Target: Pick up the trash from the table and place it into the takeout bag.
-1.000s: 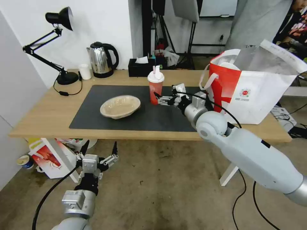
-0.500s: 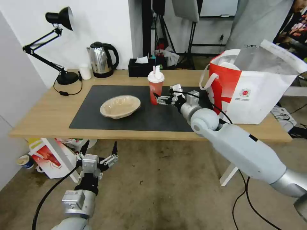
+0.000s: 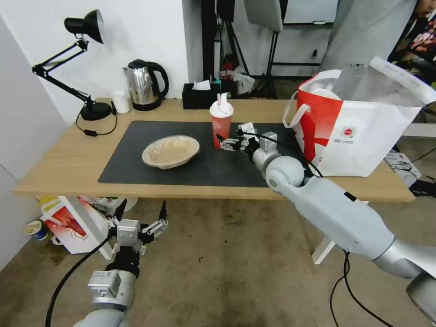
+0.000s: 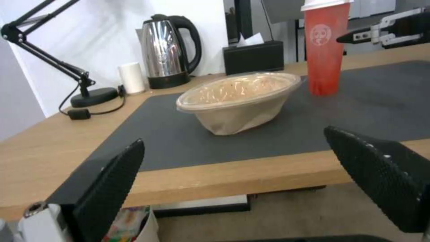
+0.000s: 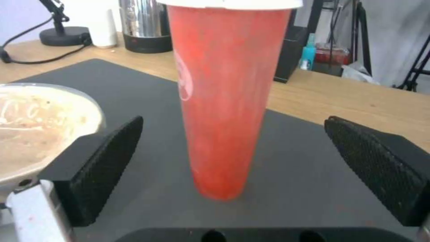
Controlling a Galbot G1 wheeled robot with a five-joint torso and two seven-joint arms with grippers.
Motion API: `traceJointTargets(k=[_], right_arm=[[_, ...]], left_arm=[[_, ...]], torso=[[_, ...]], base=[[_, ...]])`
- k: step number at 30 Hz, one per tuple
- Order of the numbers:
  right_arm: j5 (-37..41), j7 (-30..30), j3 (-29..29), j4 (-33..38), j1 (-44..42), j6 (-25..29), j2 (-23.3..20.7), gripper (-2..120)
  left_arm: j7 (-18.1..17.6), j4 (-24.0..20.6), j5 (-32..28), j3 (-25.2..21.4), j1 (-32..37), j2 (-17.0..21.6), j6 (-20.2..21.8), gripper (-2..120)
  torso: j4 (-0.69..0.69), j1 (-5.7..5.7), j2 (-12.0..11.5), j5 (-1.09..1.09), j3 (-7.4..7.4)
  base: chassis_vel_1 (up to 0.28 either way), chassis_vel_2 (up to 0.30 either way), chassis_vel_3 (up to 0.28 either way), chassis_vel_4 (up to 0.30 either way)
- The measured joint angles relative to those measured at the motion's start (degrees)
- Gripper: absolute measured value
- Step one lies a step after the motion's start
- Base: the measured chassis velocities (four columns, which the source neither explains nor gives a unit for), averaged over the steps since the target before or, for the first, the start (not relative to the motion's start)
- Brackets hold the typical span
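A: Where is the right pincer (image 3: 225,141)?

B: Over the dark mat, just beside the red drink cup (image 3: 220,125), fingers spread. From its wrist, the cup (image 5: 226,97) stands upright between the pads (image 5: 110,161), not touched.

A: And the left pincer (image 3: 141,217)?

B: Spread too, low before the table's (image 3: 59,159) front edge. Its wrist sees the beige dish (image 4: 240,97) near the mat's middle. The takeout bag (image 3: 363,131) stands at the right end.
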Motion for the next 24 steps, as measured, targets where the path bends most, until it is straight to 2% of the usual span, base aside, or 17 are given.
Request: traceJointTargets(k=[24], right_arm=[[-0.82, -0.34, 1.77, -3.87, 0.53, 0.5, 1.1, 100]], left_arm=[[0.0, 0.0, 0.0, 0.0, 0.0, 0.0, 0.0, 100]], torso=[[0.0, 0.0, 0.0, 0.0, 0.0]], base=[[0.0, 0.0, 0.0, 0.0]])
